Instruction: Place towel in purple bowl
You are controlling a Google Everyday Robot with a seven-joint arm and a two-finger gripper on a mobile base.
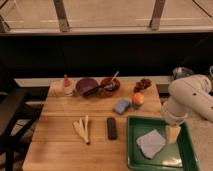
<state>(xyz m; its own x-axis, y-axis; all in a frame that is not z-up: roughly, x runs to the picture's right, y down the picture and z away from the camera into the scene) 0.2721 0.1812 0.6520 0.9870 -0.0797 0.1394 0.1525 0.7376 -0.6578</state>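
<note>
Gripper (173, 134) over tray (145, 119) beside towel (151, 143); blue pad (121, 105), orange object (138, 100) between tray, purple bowl (86, 86).

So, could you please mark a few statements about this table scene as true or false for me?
1. The towel lies flat in the green tray. True.
2. The purple bowl sits inside the tray. False: it stands at the far side of the wooden table, next to the reddish-brown bowl.
3. The end effector hangs over the tray, beside the towel. True.
4. The end effector has the towel lifted. False: it is open and the towel lies in the tray.
5. The blue pad is in the tray. False: it lies on the table, outside the tray.
</note>
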